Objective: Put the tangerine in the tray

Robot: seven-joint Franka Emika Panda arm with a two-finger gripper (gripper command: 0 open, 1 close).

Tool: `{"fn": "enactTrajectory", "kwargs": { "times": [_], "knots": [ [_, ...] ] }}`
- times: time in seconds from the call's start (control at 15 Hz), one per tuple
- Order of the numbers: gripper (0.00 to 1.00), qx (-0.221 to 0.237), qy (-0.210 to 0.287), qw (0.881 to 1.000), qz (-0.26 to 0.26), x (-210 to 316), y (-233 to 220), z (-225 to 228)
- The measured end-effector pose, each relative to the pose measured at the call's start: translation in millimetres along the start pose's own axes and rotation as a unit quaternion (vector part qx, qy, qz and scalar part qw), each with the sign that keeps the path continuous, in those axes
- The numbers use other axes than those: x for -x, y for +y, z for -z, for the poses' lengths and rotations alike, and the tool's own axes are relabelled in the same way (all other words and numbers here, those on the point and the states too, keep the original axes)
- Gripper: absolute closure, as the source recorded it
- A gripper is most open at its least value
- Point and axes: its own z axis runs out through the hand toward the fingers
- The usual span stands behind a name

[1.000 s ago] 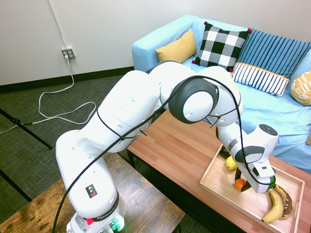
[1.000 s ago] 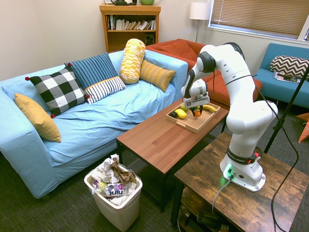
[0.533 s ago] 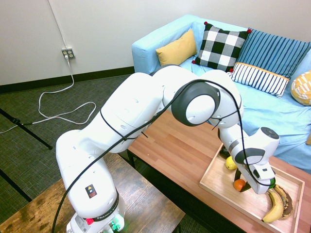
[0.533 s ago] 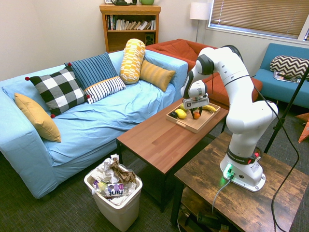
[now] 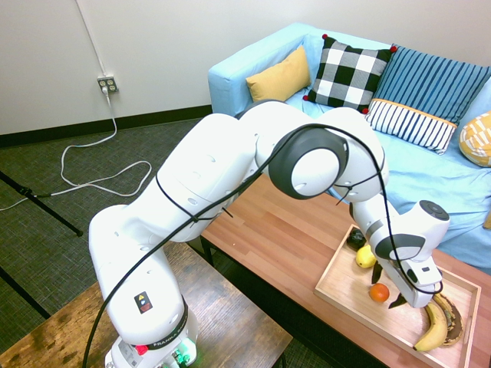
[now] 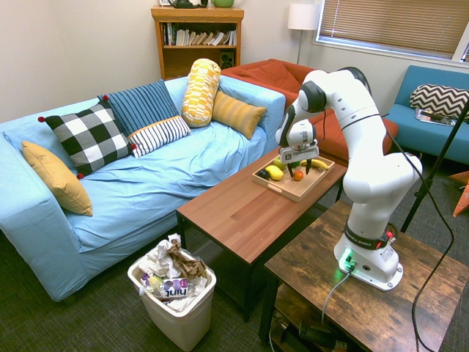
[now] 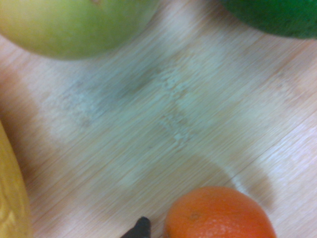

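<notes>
First exterior view: tangerine (image 5: 379,292) between open jaws (image 5: 386,290), untouched.

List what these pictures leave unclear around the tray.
- Green apple-like fruit: hidden behind the arm in the first exterior view, cut off by the picture's edge in the wrist view.
- Tangerine: its lower part is cut off by the wrist view's bottom edge.
- Bottle in the bin: its small print is too small to read in the second exterior view.
</notes>
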Motion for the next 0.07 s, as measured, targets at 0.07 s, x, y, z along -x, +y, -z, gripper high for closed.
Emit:
{"fn": "enactTrajectory", "kwargs": {
  "times": [0.07],
  "knots": [
    [0.00, -0.004, -0.001, 1.000, 0.002, -0.3, 0.3, 10.1]
  ]
}}
